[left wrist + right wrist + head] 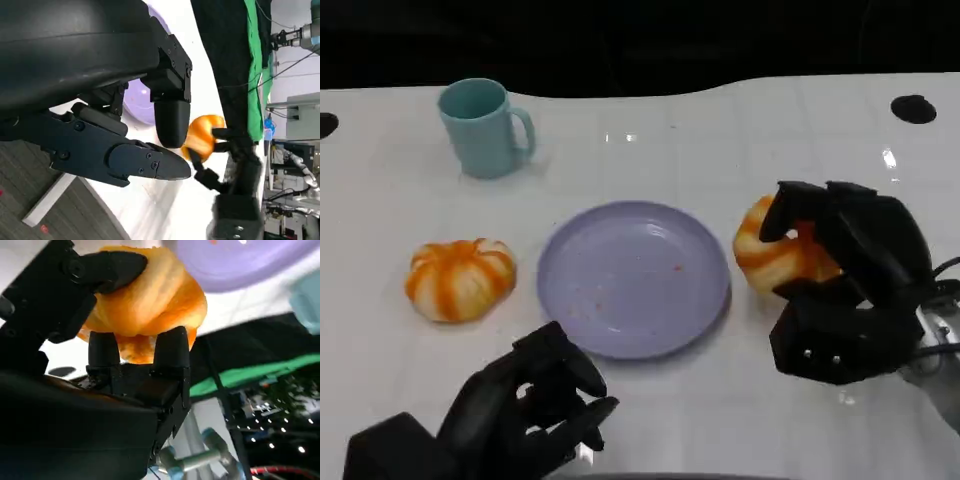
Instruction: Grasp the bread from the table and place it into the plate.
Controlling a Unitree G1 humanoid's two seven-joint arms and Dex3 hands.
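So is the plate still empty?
Yes, empty. The purple plate holds just crumbs; one bread sits beside it in the right robot hand, another bread lies opposite.

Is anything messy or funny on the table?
Mostly tidy. The purple plate has a few small orange crumbs or specks on it. The mug stands upright, and both breads look whole.

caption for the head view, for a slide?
Right hand grips a bread beside the plate; left hand idle.
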